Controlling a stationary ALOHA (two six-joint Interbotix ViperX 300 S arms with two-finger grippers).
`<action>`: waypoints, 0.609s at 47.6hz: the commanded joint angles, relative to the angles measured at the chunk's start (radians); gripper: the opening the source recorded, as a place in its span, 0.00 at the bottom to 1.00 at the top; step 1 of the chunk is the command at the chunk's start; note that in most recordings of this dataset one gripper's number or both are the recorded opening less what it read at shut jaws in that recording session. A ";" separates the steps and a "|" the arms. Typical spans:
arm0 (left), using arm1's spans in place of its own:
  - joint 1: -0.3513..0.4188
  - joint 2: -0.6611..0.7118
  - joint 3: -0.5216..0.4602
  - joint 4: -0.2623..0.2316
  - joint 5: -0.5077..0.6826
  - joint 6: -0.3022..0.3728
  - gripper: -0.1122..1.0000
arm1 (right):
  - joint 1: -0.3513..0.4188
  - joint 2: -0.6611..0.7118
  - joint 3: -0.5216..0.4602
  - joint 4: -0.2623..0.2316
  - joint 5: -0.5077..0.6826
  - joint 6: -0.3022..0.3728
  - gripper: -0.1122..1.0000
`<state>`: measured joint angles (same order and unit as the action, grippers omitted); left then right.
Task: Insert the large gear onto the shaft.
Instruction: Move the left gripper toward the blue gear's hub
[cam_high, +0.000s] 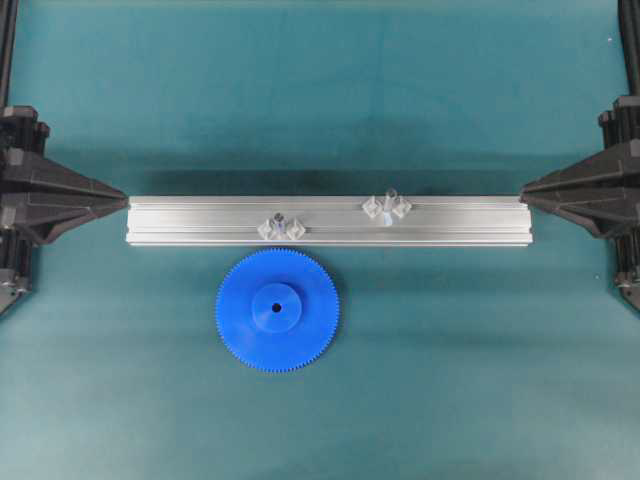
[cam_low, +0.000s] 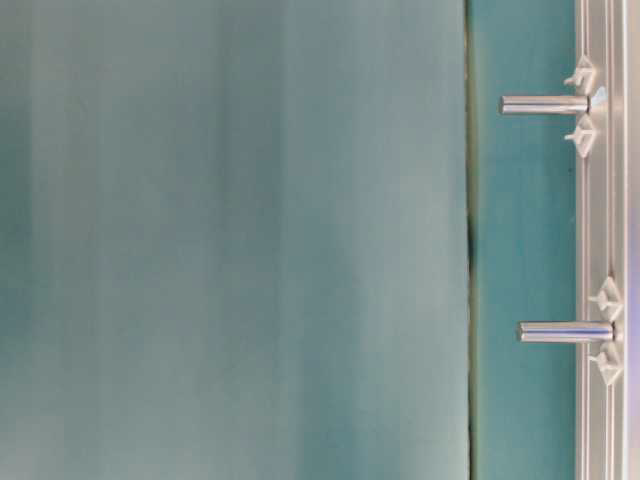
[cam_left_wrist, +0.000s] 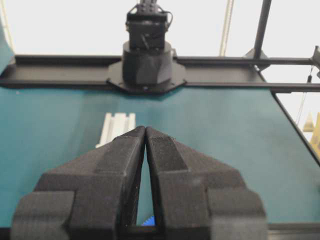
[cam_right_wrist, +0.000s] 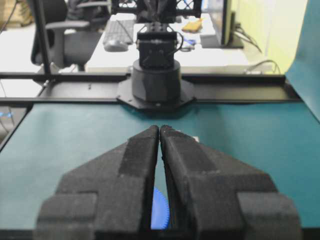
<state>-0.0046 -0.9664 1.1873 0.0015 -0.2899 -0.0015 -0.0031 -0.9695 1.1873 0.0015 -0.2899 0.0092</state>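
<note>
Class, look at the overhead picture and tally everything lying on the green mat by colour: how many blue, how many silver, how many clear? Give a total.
Blue: 1, the large gear
Silver: 3, the aluminium rail and the two shafts on it
Clear: 2, the two mounts, both on the rail
Total: 6

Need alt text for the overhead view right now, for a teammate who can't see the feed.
A large blue gear lies flat on the teal table, just in front of a silver aluminium rail carrying two clear mounts, each one bearing a shaft. The left gripper and right gripper sit shut at the rail's ends, holding nothing.
</note>
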 joint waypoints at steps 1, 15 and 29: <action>-0.018 0.015 -0.026 0.008 -0.002 -0.038 0.20 | 0.002 0.014 -0.025 0.008 -0.002 0.002 0.25; -0.037 0.028 -0.057 0.014 0.092 -0.115 0.11 | 0.002 0.023 -0.043 0.041 0.160 0.057 0.15; -0.044 0.138 -0.127 0.014 0.233 -0.112 0.11 | -0.006 0.067 -0.041 0.041 0.250 0.063 0.14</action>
<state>-0.0414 -0.8621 1.0999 0.0123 -0.0690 -0.1150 -0.0031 -0.9250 1.1720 0.0414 -0.0583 0.0629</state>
